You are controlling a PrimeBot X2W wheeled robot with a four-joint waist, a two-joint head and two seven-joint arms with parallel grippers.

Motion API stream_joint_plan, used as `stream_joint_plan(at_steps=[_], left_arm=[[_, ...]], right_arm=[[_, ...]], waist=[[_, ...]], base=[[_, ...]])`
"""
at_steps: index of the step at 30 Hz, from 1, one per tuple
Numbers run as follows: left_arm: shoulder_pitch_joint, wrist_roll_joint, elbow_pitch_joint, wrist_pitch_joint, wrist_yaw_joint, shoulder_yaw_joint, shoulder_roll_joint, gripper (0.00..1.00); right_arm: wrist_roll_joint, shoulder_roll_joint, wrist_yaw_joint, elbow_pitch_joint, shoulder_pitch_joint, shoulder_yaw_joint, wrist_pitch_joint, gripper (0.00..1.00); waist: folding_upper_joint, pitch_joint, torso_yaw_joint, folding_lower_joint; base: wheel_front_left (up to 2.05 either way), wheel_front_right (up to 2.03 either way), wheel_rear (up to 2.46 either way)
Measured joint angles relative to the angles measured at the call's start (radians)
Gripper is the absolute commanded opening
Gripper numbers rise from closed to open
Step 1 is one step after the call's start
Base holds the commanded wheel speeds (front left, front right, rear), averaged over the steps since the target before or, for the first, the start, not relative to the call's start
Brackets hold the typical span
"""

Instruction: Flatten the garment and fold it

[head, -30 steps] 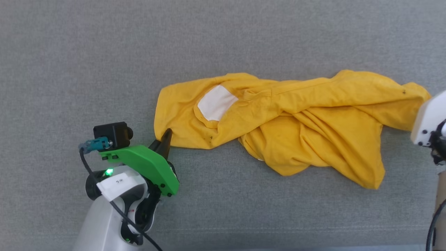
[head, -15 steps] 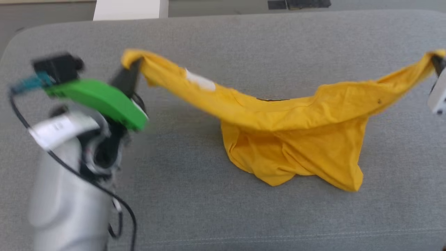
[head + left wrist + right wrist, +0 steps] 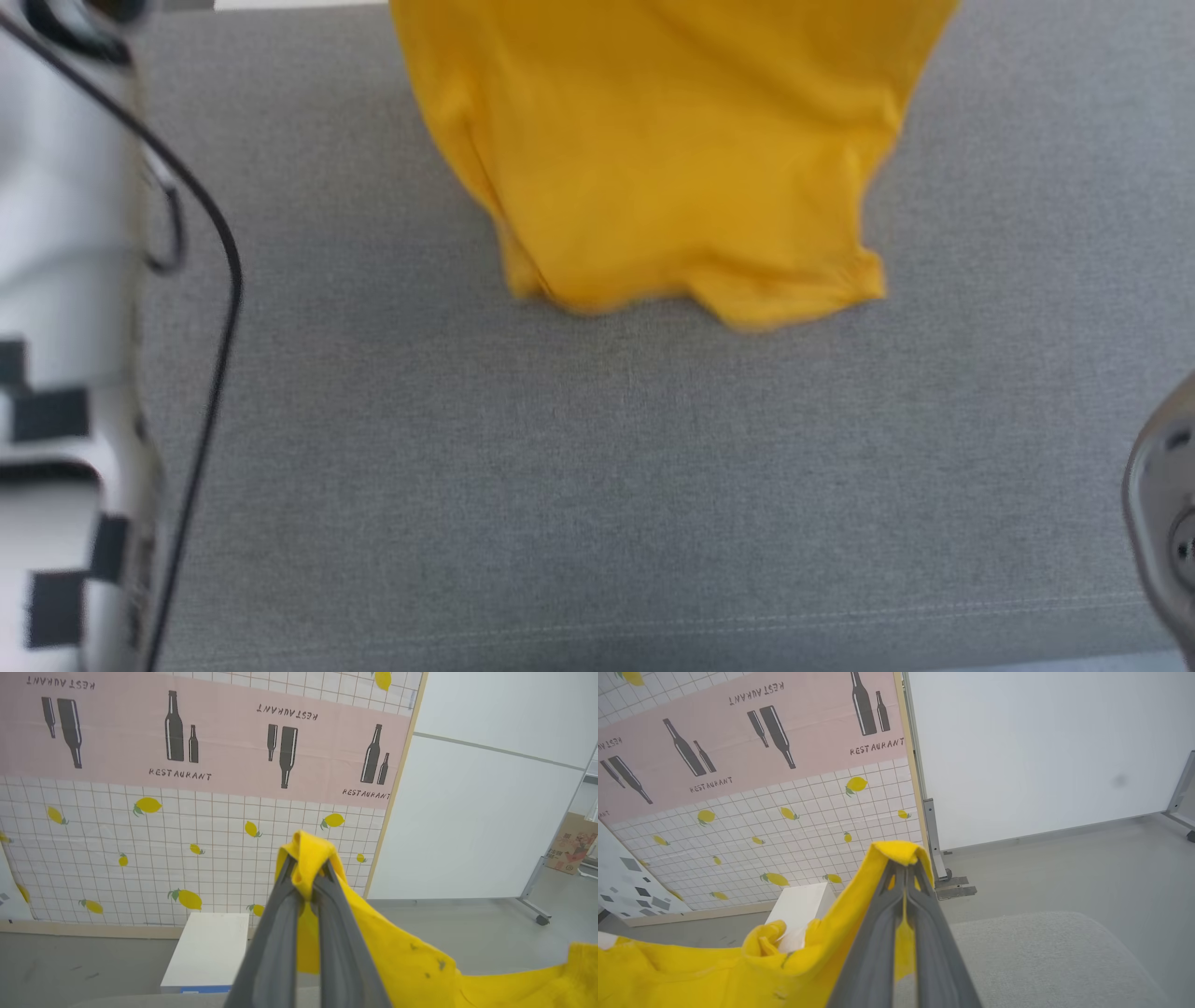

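The garment [image 3: 672, 159], a bright yellow T-shirt, hangs down from the top of the head view, its lower hem brushing the grey surface [image 3: 597, 485]. My left gripper [image 3: 306, 877] is shut on a bunched yellow corner of the garment [image 3: 397, 961], lifted high. In the right wrist view my right gripper [image 3: 903, 868] is likewise shut on another yellow corner of the garment [image 3: 738, 970], which drapes off to the left. The print is hidden.
A pale left forearm with a black cable [image 3: 65, 327] rises along the head view's left edge; a metal part of the right arm [image 3: 1162, 504] shows at the right edge. Behind stand a patterned wall [image 3: 187, 788], a white box [image 3: 210, 949] and white panels [image 3: 1041, 751].
Both grippers have lifted the garment off the grey surface, from lying crumpled to hanging between them. The head view has tilted, so the arms' places shifted in it.
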Motion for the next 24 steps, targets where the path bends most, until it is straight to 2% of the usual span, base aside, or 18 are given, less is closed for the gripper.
stream_joint_plan(at_steps=[4, 10, 14, 17, 24], left_arm=[[-0.188, 0.081, 0.076, -0.073, 0.001, -0.025, 0.040, 0.00], [-0.353, 0.115, 0.157, -0.191, 0.014, -0.012, 0.057, 0.00], [-0.373, 0.102, 0.210, -0.256, 0.018, 0.017, 0.064, 0.00], [-0.368, 0.080, 0.250, -0.289, 0.009, 0.034, 0.068, 0.00], [-0.283, 0.016, 0.312, -0.340, -0.049, 0.066, 0.072, 0.00]], right_arm=[[-0.086, 0.015, 0.000, 0.063, -0.157, -0.008, -0.108, 0.00], [-0.143, 0.026, 0.000, 0.143, -0.334, -0.054, -0.311, 0.00], [-0.136, 0.027, 0.000, 0.203, -0.394, -0.068, -0.394, 0.00], [-0.117, 0.028, 0.000, 0.232, -0.403, -0.086, -0.416, 0.00], [-0.060, 0.014, 0.000, 0.214, -0.334, -0.044, -0.427, 0.00]], waist=[[0.0000, 0.050, -0.005, 0.0000], [0.0000, 0.124, -0.017, 0.0000], [0.0000, 0.173, -0.024, 0.0000], [0.0000, 0.206, -0.024, 0.0001], [0.0000, 0.257, -0.002, 0.0002]], base=[[0.00, 0.00, 0.00], [0.00, 0.00, 0.00], [0.00, 0.00, 0.00], [0.00, 0.00, 0.00], [0.00, 0.00, 0.00]])
